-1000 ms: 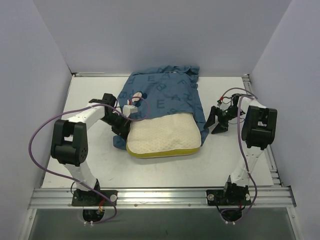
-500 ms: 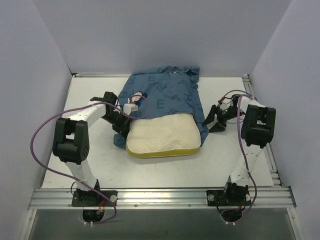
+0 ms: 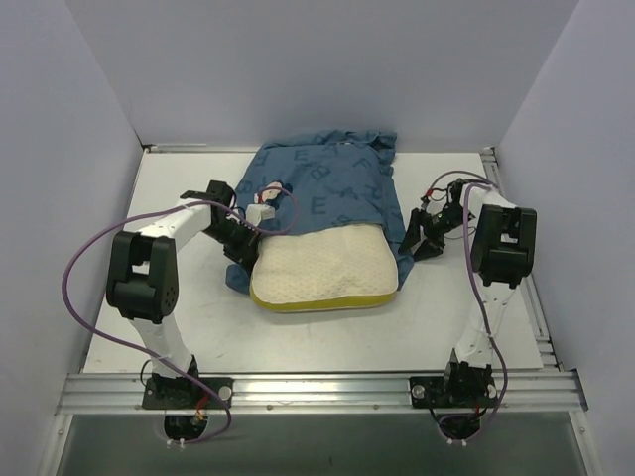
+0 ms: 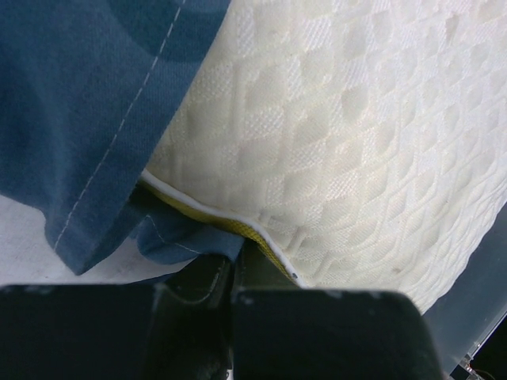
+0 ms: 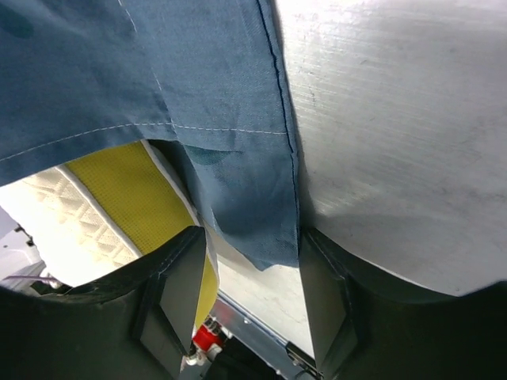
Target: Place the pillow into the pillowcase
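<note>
Pillow [image 3: 322, 270] at frame centre, upper half inside pillowcase [image 3: 322, 183], exposed band lying left-right, yellow edge toward frame bottom.
I see left gripper [image 3: 241, 250] clamped on the case's left hem; right gripper [image 3: 417, 238] parted, astride right hem; white table [image 3: 327, 337] underneath.

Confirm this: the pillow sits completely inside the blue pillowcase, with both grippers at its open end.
Wrong. The pillow is only partly inside the pillowcase; its near part with the yellow edge lies bare, as the top external view shows. The left gripper and right gripper are at its open end.
</note>
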You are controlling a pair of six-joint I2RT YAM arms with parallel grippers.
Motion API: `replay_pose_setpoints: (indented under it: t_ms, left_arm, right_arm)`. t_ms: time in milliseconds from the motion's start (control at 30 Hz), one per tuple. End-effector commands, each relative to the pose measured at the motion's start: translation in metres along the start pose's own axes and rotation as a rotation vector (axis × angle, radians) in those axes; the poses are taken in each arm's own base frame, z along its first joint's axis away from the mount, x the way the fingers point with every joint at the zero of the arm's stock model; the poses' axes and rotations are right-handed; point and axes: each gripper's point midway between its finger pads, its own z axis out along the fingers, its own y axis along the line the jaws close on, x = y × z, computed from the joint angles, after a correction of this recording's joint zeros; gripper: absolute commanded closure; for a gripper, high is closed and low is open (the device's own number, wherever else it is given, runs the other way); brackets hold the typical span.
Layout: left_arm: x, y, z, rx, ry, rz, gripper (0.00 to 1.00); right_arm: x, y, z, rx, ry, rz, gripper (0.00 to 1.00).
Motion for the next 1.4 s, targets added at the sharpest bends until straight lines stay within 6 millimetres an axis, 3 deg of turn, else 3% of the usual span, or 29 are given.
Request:
replay_pose_setpoints:
  t_ms: [0, 167, 267, 333, 433, 567, 633, 700, 767, 800, 833, 867, 900, 967, 1000, 1033, 1067, 1100, 1133, 1167, 1267, 1367]
  left_arm:
    - [-0.020, -0.003, -0.003, 0.023, -0.063, 0.040, 1.00]
    - [-0.024, -0.006, 0.000, 0.050, -0.085, 0.027, 1.00]
    - [-0.025, -0.005, 0.003, 0.053, -0.087, 0.016, 1.00]
    - [-0.027, -0.005, 0.001, 0.047, -0.093, 0.019, 1.00]
    - [-0.027, -0.006, -0.004, 0.035, -0.105, 0.029, 1.00]
    - [-0.038, -0.013, -0.018, 0.069, -0.169, -0.025, 1.00]
    - [-0.060, -0.022, -0.046, 0.083, -0.265, -0.029, 1.00]
    - [-0.083, -0.028, -0.075, 0.071, -0.357, -0.008, 1.00]
    - [-0.119, -0.049, -0.124, 0.077, -0.495, 0.019, 1.00]
    - [-0.134, -0.054, -0.143, 0.070, -0.554, 0.035, 1.00]
    - [-0.145, -0.062, -0.167, 0.078, -0.618, 0.002, 1.00]
    - [-0.169, -0.071, -0.202, 0.046, -0.720, 0.074, 1.00]
    - [-0.179, -0.081, -0.223, 0.036, -0.777, 0.080, 1.00]
    - [-0.208, -0.097, -0.281, -0.006, -0.948, 0.130, 1.00]
    - [-0.216, -0.107, -0.303, 0.008, -1.011, 0.106, 1.00]
    - [-0.225, -0.117, -0.319, 0.012, -1.058, 0.130, 1.00]
    - [-0.237, -0.137, -0.354, -0.015, -1.145, 0.213, 1.00]
    - [-0.245, -0.139, -0.363, -0.017, -1.169, 0.225, 1.00]
    - [-0.249, -0.148, -0.374, -0.007, -1.198, 0.237, 1.00]
    - [-0.255, -0.157, -0.390, -0.015, -1.242, 0.278, 1.00]
    - [-0.262, -0.187, -0.430, -0.028, -1.346, 0.377, 1.00]
    - [-0.263, -0.204, -0.444, -0.010, -1.388, 0.436, 1.00]
  right_arm:
    - [0.014, -0.010, 0.004, 0.068, 0.079, -0.023, 0.50]
    - [0.010, -0.009, 0.005, 0.112, 0.079, -0.060, 0.50]
    - [0.014, 0.003, 0.013, 0.090, 0.117, -0.083, 0.53]
    - [0.017, 0.005, 0.019, 0.103, 0.130, -0.104, 0.76]
    - [0.010, 0.008, 0.010, 0.062, 0.084, -0.098, 0.99]
    - [-0.004, 0.019, -0.026, -0.046, -0.033, -0.081, 1.00]
    - [-0.008, 0.043, -0.060, -0.114, -0.133, -0.132, 1.00]
    - [-0.009, 0.077, -0.108, -0.237, -0.264, -0.186, 1.00]
    - [-0.010, 0.098, -0.148, -0.311, -0.363, -0.214, 1.00]
    - [-0.007, 0.129, -0.184, -0.370, -0.443, -0.272, 1.00]
    - [-0.005, 0.140, -0.202, -0.384, -0.484, -0.299, 1.00]
    - [-0.004, 0.152, -0.220, -0.386, -0.531, -0.345, 1.00]
    - [0.002, 0.175, -0.255, -0.408, -0.603, -0.382, 1.00]
    - [0.006, 0.198, -0.289, -0.410, -0.684, -0.439, 1.00]
    - [0.010, 0.219, -0.320, -0.415, -0.753, -0.466, 1.00]
    - [0.010, 0.227, -0.336, -0.425, -0.790, -0.459, 1.00]
    - [0.003, 0.238, -0.358, -0.430, -0.867, -0.510, 1.00]
    - [0.004, 0.251, -0.378, -0.448, -0.922, -0.531, 1.00]
    - [0.005, 0.260, -0.399, -0.521, -0.946, -0.428, 1.00]
    - [0.002, 0.275, -0.425, -0.536, -1.041, -0.530, 1.00]
    - [0.010, 0.299, -0.460, -0.618, -1.109, -0.536, 1.00]
    - [0.022, 0.307, -0.456, -0.606, -1.118, -0.568, 1.00]
